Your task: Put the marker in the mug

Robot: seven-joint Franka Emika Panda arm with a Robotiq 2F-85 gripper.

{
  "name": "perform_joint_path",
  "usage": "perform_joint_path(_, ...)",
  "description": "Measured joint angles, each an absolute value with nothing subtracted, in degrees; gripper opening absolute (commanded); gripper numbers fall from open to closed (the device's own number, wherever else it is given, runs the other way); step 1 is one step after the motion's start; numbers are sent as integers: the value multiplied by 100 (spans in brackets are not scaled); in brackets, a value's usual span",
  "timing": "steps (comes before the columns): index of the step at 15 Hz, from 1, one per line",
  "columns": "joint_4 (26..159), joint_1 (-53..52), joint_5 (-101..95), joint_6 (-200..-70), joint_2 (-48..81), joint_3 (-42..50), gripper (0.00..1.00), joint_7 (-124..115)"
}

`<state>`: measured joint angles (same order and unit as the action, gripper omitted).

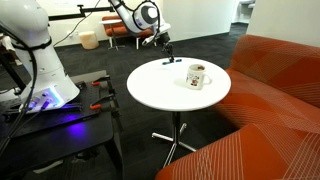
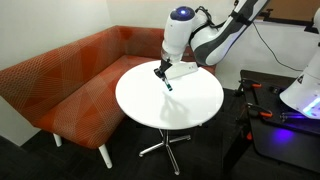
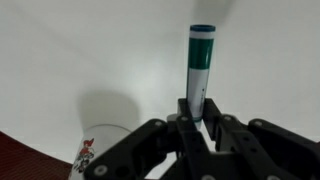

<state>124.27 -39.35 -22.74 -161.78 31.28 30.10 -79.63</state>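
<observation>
My gripper (image 3: 198, 110) is shut on the marker (image 3: 200, 60), a white stick with a teal-green end pointing away from the wrist. In an exterior view the gripper (image 1: 166, 52) holds the marker (image 1: 170, 61) above the far edge of the round white table (image 1: 160, 90), left of the white mug (image 1: 197, 76), which stands upright with a dark printed design. In an exterior view the gripper (image 2: 161, 71) holds the marker (image 2: 168, 83) tilted over the table (image 2: 150, 100); the mug is hidden behind the arm. In the wrist view the mug (image 3: 100, 150) shows at the lower left.
An orange couch (image 1: 275, 100) wraps round the table; it also shows in an exterior view (image 2: 60, 85). A black cart with the robot's base (image 1: 50, 105) stands beside the table. The table has a thin metal pedestal foot (image 1: 175, 140).
</observation>
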Motion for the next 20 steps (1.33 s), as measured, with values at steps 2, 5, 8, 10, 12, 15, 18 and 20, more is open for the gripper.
perform_joint_path(2,12425,-4221,-2666,-16115,3127,3320,5,-8343)
perform_joint_path(5,12423,-4561,-3187,-15966,3125,3728,5,-8842)
perform_joint_path(8,12420,-4892,-3852,-15687,3088,4139,5,-9462)
perform_joint_path(10,12415,-5040,-4406,-15339,2999,4299,5,-9932)
perform_joint_path(12,12407,-5076,-5015,-14840,2822,4284,5,-10405)
perform_joint_path(15,12400,-4896,-5840,-13955,2452,3908,5,-10977)
perform_joint_path(18,12394,-4256,-6470,-13040,2046,2998,5,-11314)
perform_joint_path(20,12392,-3644,-6786,-12548,1830,2240,5,-11421)
